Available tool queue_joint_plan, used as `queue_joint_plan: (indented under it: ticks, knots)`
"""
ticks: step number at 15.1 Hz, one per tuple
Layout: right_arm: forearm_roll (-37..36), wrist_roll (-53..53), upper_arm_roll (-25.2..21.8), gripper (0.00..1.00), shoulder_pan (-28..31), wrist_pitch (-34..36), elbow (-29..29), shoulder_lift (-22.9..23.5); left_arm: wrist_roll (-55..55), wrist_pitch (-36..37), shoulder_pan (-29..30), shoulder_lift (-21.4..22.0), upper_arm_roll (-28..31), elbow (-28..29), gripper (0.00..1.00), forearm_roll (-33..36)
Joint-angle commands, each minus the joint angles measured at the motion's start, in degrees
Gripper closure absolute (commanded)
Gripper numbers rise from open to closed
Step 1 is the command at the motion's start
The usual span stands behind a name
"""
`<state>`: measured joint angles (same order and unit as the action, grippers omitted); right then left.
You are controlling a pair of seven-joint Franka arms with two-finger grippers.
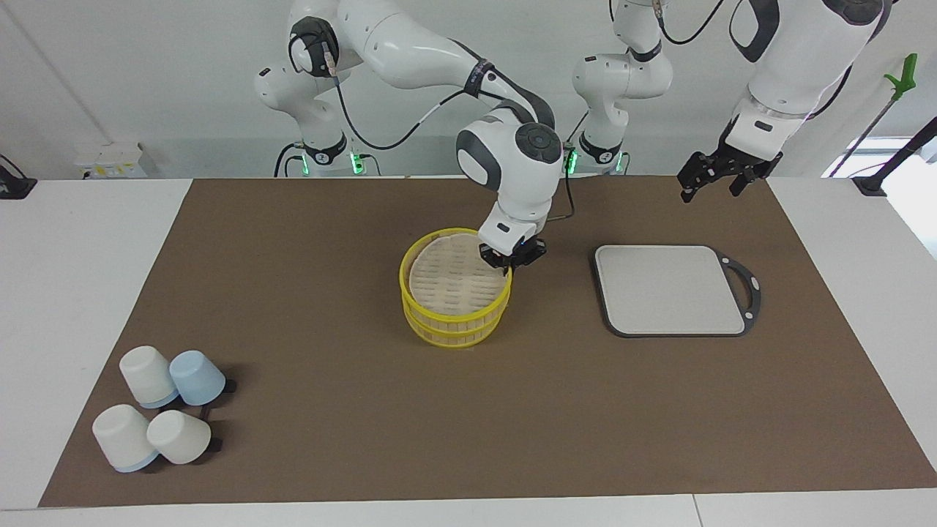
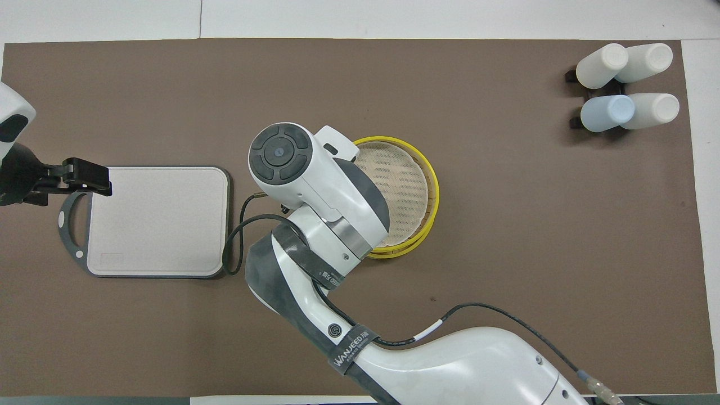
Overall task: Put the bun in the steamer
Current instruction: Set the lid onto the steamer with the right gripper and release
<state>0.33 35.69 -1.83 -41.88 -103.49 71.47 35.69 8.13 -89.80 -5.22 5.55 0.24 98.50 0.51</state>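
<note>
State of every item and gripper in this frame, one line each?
steamer: slotted tier below, woven lid on top
bun: not visible
right gripper: at the steamer's top rim
left gripper: raised, apart from the grey board
cups: four, clustered

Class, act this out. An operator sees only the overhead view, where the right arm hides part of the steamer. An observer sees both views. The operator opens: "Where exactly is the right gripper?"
Observer: The right gripper is at the top rim of the steamer, on the side toward the left arm's end of the table.
Operator: Is the left gripper touching the board?
Observer: No. The left gripper hangs up in the air, well clear of the grey board.
Operator: Is there a bun under that arm?
Observer: No bun is in sight. The steamer's woven lid shows whole, with nothing on it.
</note>
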Motion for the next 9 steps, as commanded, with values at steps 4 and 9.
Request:
queue_joint_plan:
  ticks: [4,9]
  knots:
    - [-1.1,1.0,0.2,1.00,-0.4,-3.0,6.0,-3.5,-1.4,-0.4,1.5,0.9,-0.6,1.5,0.00,-1.6]
    - [-1.1,1.0,0.2,1.00,-0.4,-3.4,7.8,-4.2,-1.4,-2.7,1.5,-0.2,-1.4,1.8,0.00,-1.8]
